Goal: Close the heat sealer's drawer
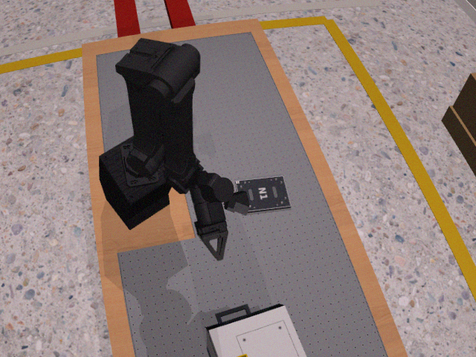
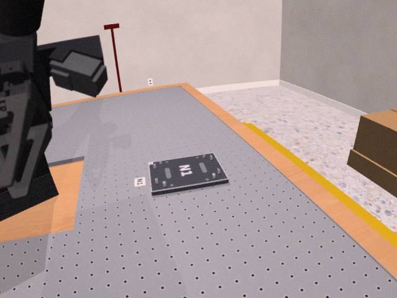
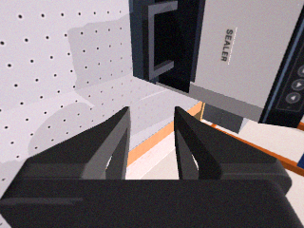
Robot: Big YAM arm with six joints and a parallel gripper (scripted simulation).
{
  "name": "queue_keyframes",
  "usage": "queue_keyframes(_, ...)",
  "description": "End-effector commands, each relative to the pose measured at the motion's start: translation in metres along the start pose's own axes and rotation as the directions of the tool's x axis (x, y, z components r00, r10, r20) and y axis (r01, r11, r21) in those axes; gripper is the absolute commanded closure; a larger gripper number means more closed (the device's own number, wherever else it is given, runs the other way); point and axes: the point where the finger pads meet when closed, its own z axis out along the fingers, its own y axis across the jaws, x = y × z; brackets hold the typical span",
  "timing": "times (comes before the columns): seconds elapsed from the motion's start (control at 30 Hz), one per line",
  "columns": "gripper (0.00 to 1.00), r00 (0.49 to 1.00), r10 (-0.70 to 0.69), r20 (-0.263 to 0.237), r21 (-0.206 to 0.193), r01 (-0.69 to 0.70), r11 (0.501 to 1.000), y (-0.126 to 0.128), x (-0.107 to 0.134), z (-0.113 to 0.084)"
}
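Tool: black two-fingered parallel gripper; partly open, with nothing between the fingertips; apart from the sealer.
Heat sealer: pale grey box with dark front and "SEALER" lettering; at the lower edge of the top view, beyond the fingertips; in the upper right of the wrist view.
Drawer handle: dark grey squared loop; on the sealer's dark front, facing the tool; ahead of the fingertips, not touching; above the finger gap in the wrist view.
Drawer: at the sealer's handle side; depth of insertion impossible to tell.
Control strip: black, with round arrow buttons; at the right edge of the wrist view.
Fixture plate: dark, flat, rectangular, marked "N1"; flat on the grey perforated counter with wooden border; well apart from the sealer, beside the arm's wrist in the top view.
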Motion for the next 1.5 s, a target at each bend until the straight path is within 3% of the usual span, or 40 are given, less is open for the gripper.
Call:
queue_keyframes(0.0,0.7,1.0,-0.003,-0.009,-0.027,0.002,1.0,0.0083,0.0021,0.0002)
queue_keyframes(0.1,0.7,1.0,-0.002,-0.009,-0.026,0.002,1.0,0.0081,0.0021,0.0)
queue_keyframes(0.13,0.7,1.0,0.005,-0.002,-0.004,-0.005,1.0,0.001,0.0,0.0002)
queue_keyframes(1.47,0.7,1.0,0.005,-0.002,-0.004,-0.005,1.0,0.001,0.0,0.0002)
